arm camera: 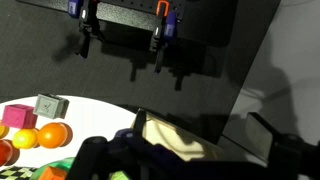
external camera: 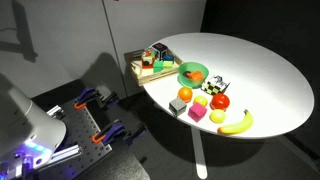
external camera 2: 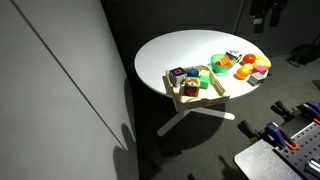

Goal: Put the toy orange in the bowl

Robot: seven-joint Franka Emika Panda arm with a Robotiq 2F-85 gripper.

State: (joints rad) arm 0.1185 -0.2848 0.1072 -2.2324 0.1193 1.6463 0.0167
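The toy orange (external camera: pixel 185 94) lies on the white round table (external camera: pixel 265 75) among other toy fruits, just in front of the bright green bowl (external camera: pixel 193 72). Both also show in an exterior view, the orange (external camera 2: pixel 243 72) and the bowl (external camera 2: pixel 221 63). In the wrist view the orange (arm camera: pixel 53 135) sits at the lower left, and only a sliver of the bowl (arm camera: pixel 55 168) shows at the bottom edge. My gripper (arm camera: pixel 198 145) is open and empty, high above the table and apart from the orange. It shows as a dark shape at the top of an exterior view (external camera 2: pixel 265 15).
A tan wooden tray of toys (external camera: pixel 150 62) stands beside the bowl near the table's edge. Red (external camera: pixel 220 101) and yellow (external camera: pixel 217 116) fruits, a banana (external camera: pixel 236 123), a pink cube (external camera: pixel 196 112) and a second orange piece (external camera: pixel 177 104) crowd around the orange. Clamps (external camera: pixel 95 100) sit on a bench beside the table.
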